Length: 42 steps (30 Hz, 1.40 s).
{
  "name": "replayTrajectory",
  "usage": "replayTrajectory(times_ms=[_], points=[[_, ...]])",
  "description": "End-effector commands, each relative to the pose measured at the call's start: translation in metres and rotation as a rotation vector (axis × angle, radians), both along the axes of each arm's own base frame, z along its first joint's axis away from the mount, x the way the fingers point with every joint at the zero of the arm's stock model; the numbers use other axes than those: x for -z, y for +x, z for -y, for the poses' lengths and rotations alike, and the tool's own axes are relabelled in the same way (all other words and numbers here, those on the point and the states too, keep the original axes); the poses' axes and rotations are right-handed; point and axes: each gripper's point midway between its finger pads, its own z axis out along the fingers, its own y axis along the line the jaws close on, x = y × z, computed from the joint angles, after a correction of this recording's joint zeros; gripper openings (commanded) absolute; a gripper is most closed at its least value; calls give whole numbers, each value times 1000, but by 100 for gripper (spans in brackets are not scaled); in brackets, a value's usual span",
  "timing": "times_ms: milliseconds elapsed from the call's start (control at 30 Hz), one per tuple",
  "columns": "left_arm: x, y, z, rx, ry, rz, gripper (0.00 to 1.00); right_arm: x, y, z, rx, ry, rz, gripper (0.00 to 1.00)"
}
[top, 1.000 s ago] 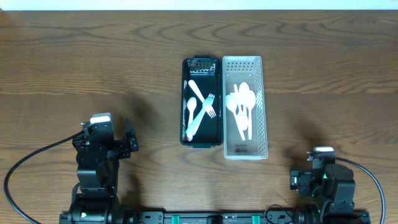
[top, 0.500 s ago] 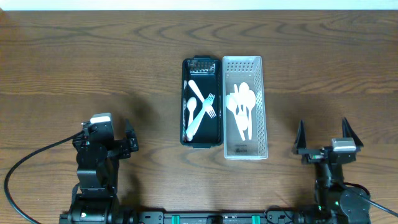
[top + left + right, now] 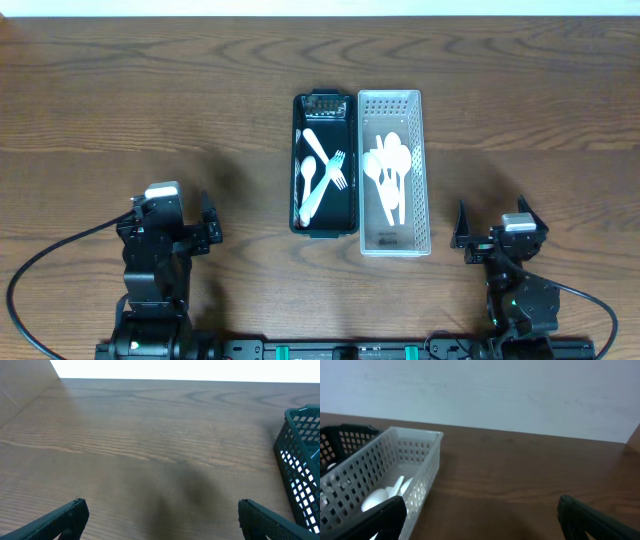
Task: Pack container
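Well apart: white basket (image 3: pixel 390 102) ahead-left of wide-open right jaws.

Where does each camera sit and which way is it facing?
Overhead: above the table, straight down on black basket and white basket; left arm, right arm show.
Left wrist: on left arm, low across table, black basket at right; open left gripper at bottom.
Right wrist: on right arm, low, facing white basket; open right gripper at bottom.
Shared: white basket in overhead and right wrist.

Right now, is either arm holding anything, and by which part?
Nothing is held. The left tool and right tool are both open and empty, apart from the black basket and white basket.
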Motion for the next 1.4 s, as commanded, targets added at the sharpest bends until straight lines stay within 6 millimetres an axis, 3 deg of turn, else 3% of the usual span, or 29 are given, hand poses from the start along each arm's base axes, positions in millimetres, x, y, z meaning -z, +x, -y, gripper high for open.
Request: replayTrajectory(times_ms=[0, 900, 1033, 1200, 1367], points=[[0, -1, -1, 0, 18, 0, 98, 0, -1, -3, -9, 39, -1, 99], [-1, -1, -1, 0, 17, 3, 98, 1, -1, -3, -9, 39, -2, 99], [-8, -11, -5, -23, 28, 36, 98, 1, -1, -3, -9, 39, -2, 99], [3, -39, 11, 72, -2, 10, 98, 1, -1, -3, -9, 39, -2, 99], [10, -39, 22, 127, -23, 86, 98, 1, -1, -3, -9, 39, -2, 99]])
